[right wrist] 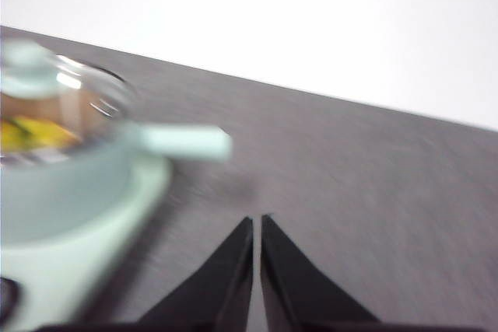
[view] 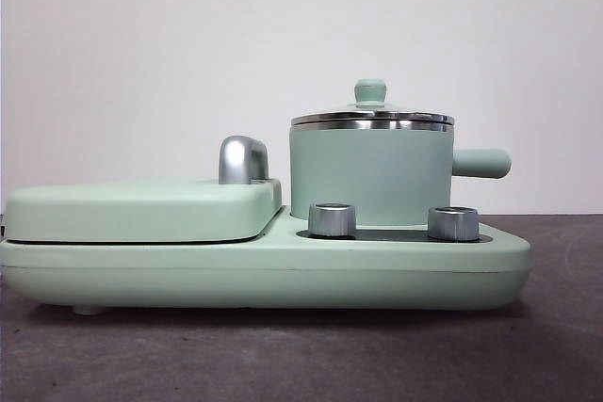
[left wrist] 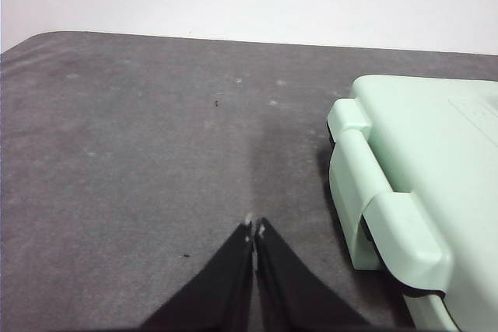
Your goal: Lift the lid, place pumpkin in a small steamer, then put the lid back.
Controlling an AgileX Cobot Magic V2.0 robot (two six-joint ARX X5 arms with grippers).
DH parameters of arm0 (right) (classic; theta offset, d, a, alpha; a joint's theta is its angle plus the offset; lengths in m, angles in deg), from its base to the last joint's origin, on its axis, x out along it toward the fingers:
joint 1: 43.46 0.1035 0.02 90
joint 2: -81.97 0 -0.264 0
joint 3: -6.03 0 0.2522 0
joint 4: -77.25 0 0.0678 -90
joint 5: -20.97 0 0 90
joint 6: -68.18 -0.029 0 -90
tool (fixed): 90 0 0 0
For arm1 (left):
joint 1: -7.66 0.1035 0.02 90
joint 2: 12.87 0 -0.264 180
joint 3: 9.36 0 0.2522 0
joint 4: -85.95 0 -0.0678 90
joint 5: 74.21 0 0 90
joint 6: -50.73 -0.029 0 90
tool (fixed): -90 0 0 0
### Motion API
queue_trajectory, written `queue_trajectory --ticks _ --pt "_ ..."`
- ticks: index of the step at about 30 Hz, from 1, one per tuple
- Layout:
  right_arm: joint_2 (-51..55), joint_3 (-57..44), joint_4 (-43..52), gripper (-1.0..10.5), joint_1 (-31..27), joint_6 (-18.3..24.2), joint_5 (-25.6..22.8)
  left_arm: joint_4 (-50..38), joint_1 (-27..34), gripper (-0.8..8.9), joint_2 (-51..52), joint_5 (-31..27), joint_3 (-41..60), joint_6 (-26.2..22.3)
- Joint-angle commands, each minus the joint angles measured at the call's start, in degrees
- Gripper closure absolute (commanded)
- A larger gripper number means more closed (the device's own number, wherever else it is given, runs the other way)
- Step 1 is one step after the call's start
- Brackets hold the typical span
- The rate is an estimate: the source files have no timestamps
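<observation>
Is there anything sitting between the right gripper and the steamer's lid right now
Nothing visible does. The right gripper, jaws shut, hangs over bare table beside the small steamer; only its side handle juts toward that side. The lid sits on the pot, with something yellow blurred under the glass.

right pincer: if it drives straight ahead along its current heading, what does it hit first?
Likely nothing but the dark table. The right pincer, jaws together, points over bare tabletop toward the white wall. The small steamer and its side handle sit off to one side of that line, though blur makes depth uncertain.
</observation>
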Motion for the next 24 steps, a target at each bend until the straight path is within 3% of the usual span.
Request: queue_trajectory --ticks 1,5,16,24 --pt "5.05 -6.05 1.11 9.3 -2.47 0.24 0.07 -0.83 0.02 8.07 0.07 0.07 0.68 0.11" --pt "11.74 -11.87 1.22 9.3 -4.83 0.07 0.13 -0.83 0.02 8.07 0.07 0.07 0.68 0.11" --pt "11.56 -17.49 7.54 9.3 -5.05 -3.13 0.11 -0.87 0.0 8.07 0.04 0.07 0.68 0.11" --pt "11.56 -17.33 7.93 9.3 -5.05 -3.23 0.09 -0.87 0.0 8.07 0.07 0.04 0.68 0.11"
